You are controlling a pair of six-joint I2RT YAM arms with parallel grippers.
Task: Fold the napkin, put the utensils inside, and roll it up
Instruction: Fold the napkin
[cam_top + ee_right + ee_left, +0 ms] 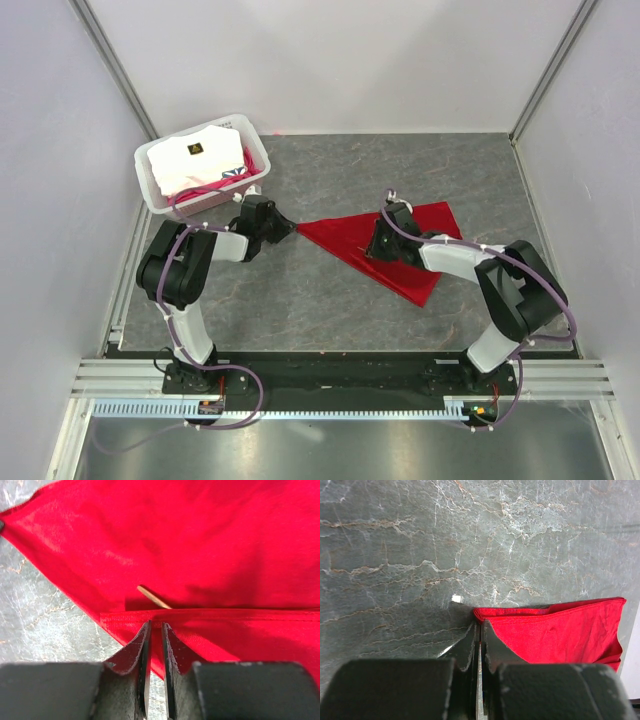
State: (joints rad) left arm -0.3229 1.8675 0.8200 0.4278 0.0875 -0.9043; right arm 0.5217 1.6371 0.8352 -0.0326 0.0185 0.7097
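Observation:
The red napkin [335, 238] lies folded into a triangle right of the table's middle. One edge is turned over as a flap [225, 630]. The thin brown handle of the spoon [154, 597] pokes out from under that flap; its bowl is hidden, and only the handle's tip shows in the top view. My right gripper [378, 252] sits low on the napkin, its jaws [155, 625] nearly closed, with red cloth between them at the flap's hem. My left gripper [288, 228] is shut on the napkin's left tip [479, 613].
A white basket [142, 165] holding white and pink patterned fabric [200, 155] stands at the back left, close behind my left arm. Grey marble tabletop [300, 300] surrounds the napkin. White walls enclose the table.

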